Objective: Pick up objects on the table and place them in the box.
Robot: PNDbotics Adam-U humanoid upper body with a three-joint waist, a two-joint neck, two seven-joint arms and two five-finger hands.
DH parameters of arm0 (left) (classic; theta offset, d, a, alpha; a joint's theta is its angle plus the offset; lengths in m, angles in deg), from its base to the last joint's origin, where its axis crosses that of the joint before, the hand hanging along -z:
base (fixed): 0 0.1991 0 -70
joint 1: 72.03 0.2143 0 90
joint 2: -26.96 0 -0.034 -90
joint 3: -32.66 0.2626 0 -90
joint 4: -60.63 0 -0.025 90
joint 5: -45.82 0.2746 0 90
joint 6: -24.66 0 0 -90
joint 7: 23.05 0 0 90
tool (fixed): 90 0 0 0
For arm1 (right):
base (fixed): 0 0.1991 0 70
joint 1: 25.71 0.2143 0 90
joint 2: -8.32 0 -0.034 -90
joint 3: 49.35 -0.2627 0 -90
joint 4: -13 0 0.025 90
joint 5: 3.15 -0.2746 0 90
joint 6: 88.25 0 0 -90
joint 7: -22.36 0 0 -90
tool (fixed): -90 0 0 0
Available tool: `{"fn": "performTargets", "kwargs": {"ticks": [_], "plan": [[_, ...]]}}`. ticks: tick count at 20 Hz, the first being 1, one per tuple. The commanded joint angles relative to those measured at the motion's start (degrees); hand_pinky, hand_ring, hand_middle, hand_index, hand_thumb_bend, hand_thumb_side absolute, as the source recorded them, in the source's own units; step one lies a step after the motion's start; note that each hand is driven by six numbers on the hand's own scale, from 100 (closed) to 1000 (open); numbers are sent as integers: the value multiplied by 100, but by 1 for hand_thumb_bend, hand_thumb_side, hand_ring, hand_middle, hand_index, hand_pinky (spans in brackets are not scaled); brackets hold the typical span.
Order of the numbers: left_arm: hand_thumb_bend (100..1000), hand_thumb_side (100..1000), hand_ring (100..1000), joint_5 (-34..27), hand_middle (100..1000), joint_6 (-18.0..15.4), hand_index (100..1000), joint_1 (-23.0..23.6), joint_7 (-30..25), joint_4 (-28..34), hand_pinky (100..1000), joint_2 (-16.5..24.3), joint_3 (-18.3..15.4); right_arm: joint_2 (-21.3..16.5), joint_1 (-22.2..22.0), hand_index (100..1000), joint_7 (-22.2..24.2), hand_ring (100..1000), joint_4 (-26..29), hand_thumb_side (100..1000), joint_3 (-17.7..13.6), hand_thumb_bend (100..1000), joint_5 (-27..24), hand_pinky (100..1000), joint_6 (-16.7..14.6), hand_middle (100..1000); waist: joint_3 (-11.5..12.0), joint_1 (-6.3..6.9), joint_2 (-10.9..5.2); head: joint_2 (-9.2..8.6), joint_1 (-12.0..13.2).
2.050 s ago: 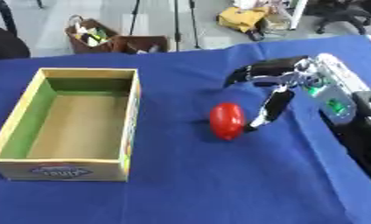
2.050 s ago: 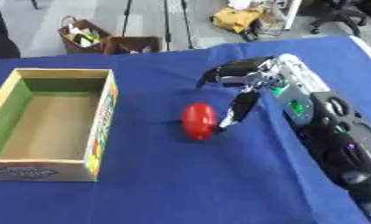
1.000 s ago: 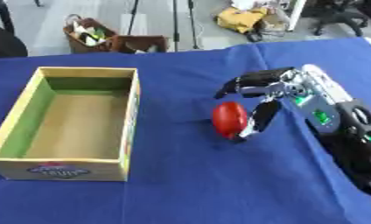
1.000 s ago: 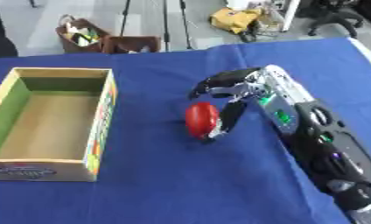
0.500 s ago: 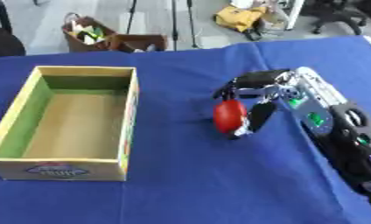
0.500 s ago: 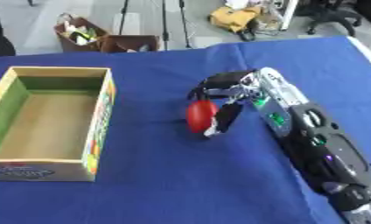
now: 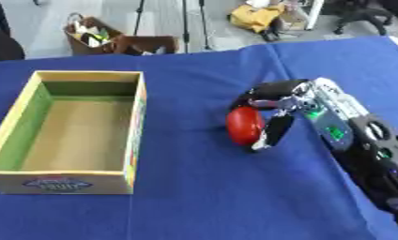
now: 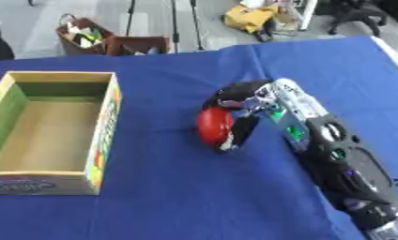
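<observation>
A red rounded object (image 7: 244,125) lies on the blue tablecloth, right of centre. My right hand (image 7: 278,105) comes in from the lower right and wraps round it: fingers curl over its far top side and the thumb (image 7: 274,133) presses against its near right side. An open cardboard box (image 7: 37,177) with green inner walls and a brown floor stands at the left, with nothing inside it. My left hand shows in neither view.
The blue cloth (image 7: 202,201) covers the whole table. Beyond its far edge stand a brown bag with items (image 7: 91,35) and a yellow object (image 7: 257,15) on the floor. A fold in the cloth runs at the back right.
My right hand has moved left onto the red object and its fingers and thumb have drawn in around it. The object itself has stayed in place.
</observation>
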Motion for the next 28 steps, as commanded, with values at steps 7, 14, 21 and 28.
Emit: {"fn": "performTargets", "kwargs": {"ticks": [7,14,21,28], "plan": [[100,894,464,-20,548,0,661,-70,-19,105,161,64,35,-127,41,792,-229,593,94,578,-66,461,-177,457,72,608,-3,24,-111,-101,-48],[100,894,465,-25,549,1,661,-74,-27,105,161,58,39,-135,24,683,-701,536,145,700,-71,144,-335,358,273,507,0,31,-103,-95,-67],[100,894,465,-35,550,0,661,-84,-35,105,162,55,44,-120,55,528,-1057,512,142,655,-71,100,-287,323,433,513,4,23,-106,-94,-87],[100,893,465,-39,550,-1,662,-103,-32,105,164,63,45,-213,64,403,-1262,496,402,409,-90,100,-545,284,601,492,35,-22,-126,-82,-100]]}}
